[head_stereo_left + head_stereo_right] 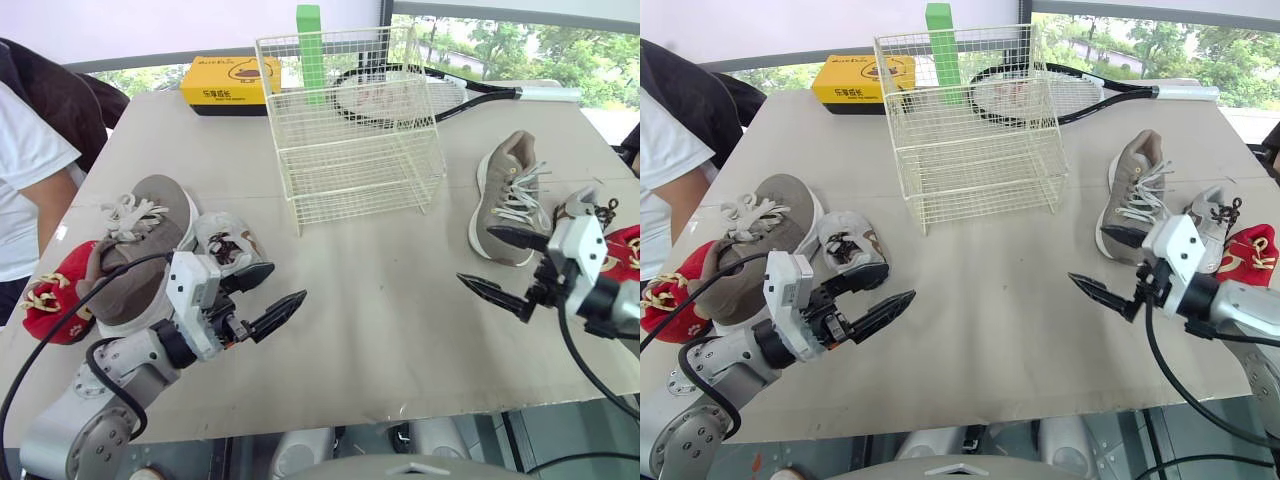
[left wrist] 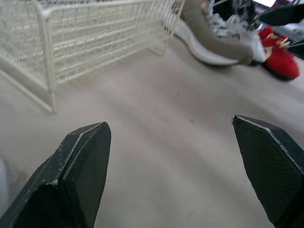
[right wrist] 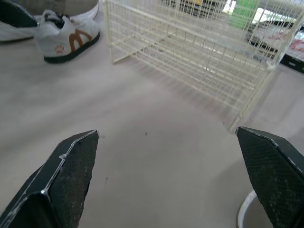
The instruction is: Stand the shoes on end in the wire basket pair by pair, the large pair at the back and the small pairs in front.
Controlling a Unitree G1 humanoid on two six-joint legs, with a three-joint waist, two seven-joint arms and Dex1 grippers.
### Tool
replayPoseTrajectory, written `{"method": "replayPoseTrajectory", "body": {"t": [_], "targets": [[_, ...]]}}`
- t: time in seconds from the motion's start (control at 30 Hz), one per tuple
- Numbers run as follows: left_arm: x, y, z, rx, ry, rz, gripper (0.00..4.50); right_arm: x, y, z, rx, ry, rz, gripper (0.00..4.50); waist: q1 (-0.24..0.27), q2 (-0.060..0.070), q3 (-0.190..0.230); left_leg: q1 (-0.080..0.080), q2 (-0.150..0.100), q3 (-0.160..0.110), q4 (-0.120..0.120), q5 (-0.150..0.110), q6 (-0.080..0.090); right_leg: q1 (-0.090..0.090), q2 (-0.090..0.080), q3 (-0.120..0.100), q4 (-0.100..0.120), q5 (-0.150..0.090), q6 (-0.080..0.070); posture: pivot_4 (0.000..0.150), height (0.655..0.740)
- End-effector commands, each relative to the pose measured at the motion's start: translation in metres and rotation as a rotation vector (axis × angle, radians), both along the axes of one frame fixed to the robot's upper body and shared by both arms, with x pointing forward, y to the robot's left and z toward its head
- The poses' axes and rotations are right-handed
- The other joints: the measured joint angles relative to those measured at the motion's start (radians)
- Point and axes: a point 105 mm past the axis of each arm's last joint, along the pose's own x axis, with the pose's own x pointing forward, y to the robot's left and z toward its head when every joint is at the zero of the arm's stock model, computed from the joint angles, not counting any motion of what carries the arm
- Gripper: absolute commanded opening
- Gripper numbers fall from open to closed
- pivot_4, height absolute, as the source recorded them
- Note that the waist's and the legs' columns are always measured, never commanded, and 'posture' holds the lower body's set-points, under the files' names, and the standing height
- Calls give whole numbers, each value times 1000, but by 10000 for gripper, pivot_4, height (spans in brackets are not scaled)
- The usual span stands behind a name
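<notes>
The cream wire basket [image 1: 350, 130] stands empty, one large grey lace-up sneaker [image 1: 140, 250] lying to its left, its mate [image 1: 510, 195] to its right. My left gripper [image 1: 288, 282] and right gripper [image 1: 475, 255] hang spread and empty in front of it; I'd pinch each sneaker's heel collar so it stands toe-down at the back.

1. Right gripper [image 3: 166, 135], black fingers spread wide over grey table [image 3: 142, 166].
2. Cream wire basket [image 3: 199, 52] standing ahead on table.
3. Small white shoe [image 3: 66, 40], brown mark on side, near basket's corner, not touching.
</notes>
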Motion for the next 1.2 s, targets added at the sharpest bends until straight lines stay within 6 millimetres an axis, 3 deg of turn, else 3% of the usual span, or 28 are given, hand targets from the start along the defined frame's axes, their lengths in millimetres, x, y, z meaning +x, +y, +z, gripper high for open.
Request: {"method": "replayPoseTrajectory", "body": {"t": [0.03,0.13,0.33,0.57,0.73,0.8,0.93,1.1,1.2], "targets": [[-11,-16,23,-34,-107,-88,43853,7,20,27,-26,-70,38,45000,-1,1,0,0,0,0,0,0,0,0,0,0,0,0,-1,1500,7400],[-16,-22,30,-49,-151,-113,43853,25,27,35,-223,-75,30,45000,1,2,1,0,0,0,0,0,0,0,0,0,0,-2,-3,1500,7400],[-22,-32,42,-61,-231,-118,43853,69,36,50,-427,-1,106,45000,1,2,2,-2,0,0,0,2,-3,0,0,-1,-3,-2,-4,1500,7400],[-28,-36,46,-48,-308,-65,43853,124,61,57,-573,11,169,45000,-7,2,2,-6,0,0,-1,2,-3,-3,1,-2,-9,1,0,1500,7400],[-31,-36,43,-63,-314,-18,43853,148,80,55,-626,57,222,45000,-10,3,2,-10,0,-1,-2,2,-3,-7,1,-2,-9,1,0,1500,7400],[-32,-37,41,-65,-311,-8,45000,152,83,49,-669,89,246,39831,-6,3,2,-11,0,-2,-2,2,-3,-8,1,-2,-9,1,0,1500,7400],[-34,-36,36,-63,-302,10,45000,158,84,37,-761,124,276,24984,-6,3,2,-11,-1,-2,-2,2,-3,-8,1,-2,-9,2,-1,1500,7400],[-37,-37,31,-65,-289,25,45000,158,83,37,-769,156,304,846,-10,5,3,-11,-1,-2,-2,2,-3,-8,2,-2,-9,2,-2,1500,7400],[-39,-37,29,-67,-284,29,45000,153,87,42,-737,160,327,307,-12,7,2,-11,-1,-2,-2,2,-4,-8,2,-2,-8,3,-2,1500,7400]]}}
